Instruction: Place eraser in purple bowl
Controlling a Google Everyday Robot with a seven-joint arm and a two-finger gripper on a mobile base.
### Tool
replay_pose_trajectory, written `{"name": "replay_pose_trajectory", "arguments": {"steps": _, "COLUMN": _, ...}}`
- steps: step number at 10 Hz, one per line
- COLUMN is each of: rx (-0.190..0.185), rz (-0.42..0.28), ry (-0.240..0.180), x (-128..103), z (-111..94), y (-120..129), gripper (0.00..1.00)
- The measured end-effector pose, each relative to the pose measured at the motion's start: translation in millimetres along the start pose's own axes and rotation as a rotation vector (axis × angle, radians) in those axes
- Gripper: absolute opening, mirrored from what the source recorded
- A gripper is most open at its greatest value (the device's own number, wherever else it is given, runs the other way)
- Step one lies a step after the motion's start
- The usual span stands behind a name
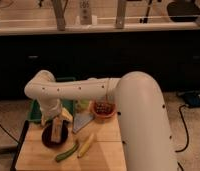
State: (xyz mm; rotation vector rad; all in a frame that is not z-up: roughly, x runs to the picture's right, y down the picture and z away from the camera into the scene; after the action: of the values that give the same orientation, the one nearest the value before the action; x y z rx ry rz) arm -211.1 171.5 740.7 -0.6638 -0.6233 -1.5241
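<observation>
The purple bowl [49, 139] sits on the left part of the wooden board. The pale eraser [57, 131] stands on end inside it, tilted a little. My gripper [58, 120] hangs directly over the bowl at the end of the white arm, which reaches in from the right. Its fingers stand open around the top of the eraser. I cannot tell whether they touch it.
An orange bowl [104, 109] with dark speckled contents sits behind and to the right. A blue-grey sponge [82, 120] lies between the two bowls. A yellow vegetable [86, 145] and a green one [67, 151] lie at the board's front. A green tray [35, 111] is at the back left.
</observation>
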Motion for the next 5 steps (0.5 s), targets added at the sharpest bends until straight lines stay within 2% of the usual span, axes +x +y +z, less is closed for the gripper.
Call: {"name": "replay_pose_trajectory", "arguments": {"steps": 5, "rx": 0.005, "rz": 0.009, "ry": -0.005, "x": 0.2, "z": 0.7, "y": 2.7, "gripper": 0.8}}
